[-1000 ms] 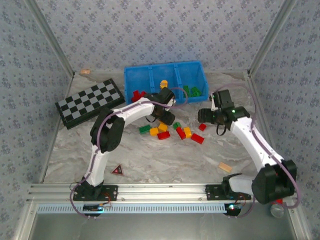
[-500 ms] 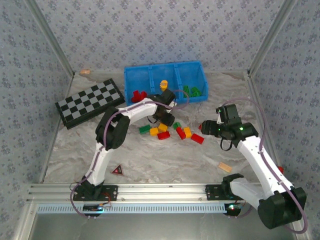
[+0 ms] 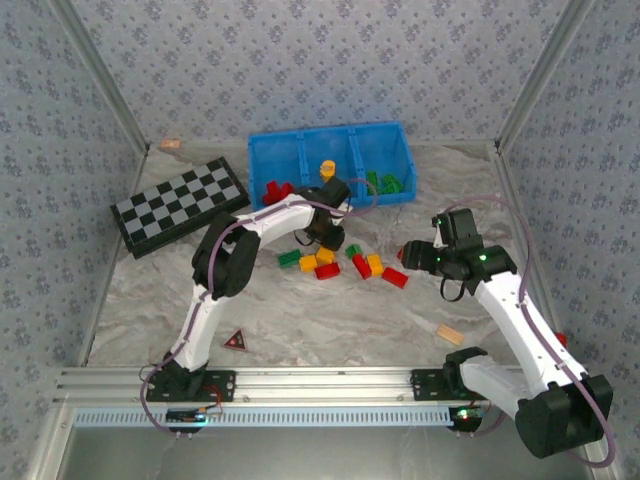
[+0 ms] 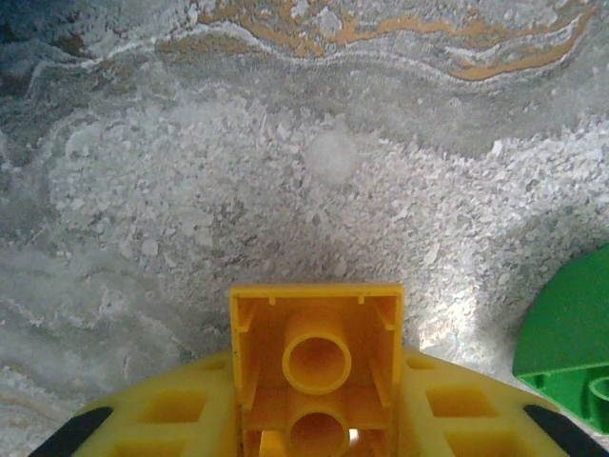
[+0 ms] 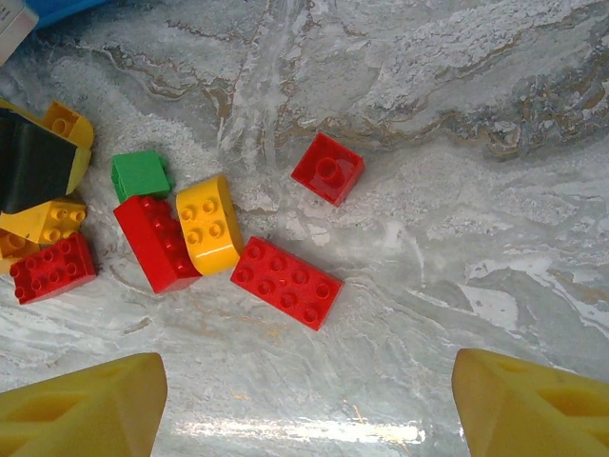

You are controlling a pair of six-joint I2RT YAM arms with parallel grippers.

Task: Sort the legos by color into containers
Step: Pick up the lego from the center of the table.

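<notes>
Left wrist: I see my left pincer (image 4: 316,421) clenched on a yellow brick (image 4: 316,347) over bare tabletop (image 4: 285,143);
Right pincer (image 5: 304,409): released, over loose legos (image 5: 285,281) mid-tabletop;
Blue tray (image 3: 300,146): far edge of tabletop, centred

The top camera looks down from behind the arm bases (image 3: 187,383) over the worktop (image 3: 300,320). The left wrist camera faces straight down, very near a yellow brick (image 4: 316,367). The right wrist camera looks down from higher, sharing a long red brick (image 5: 285,283) with the top view.
</notes>
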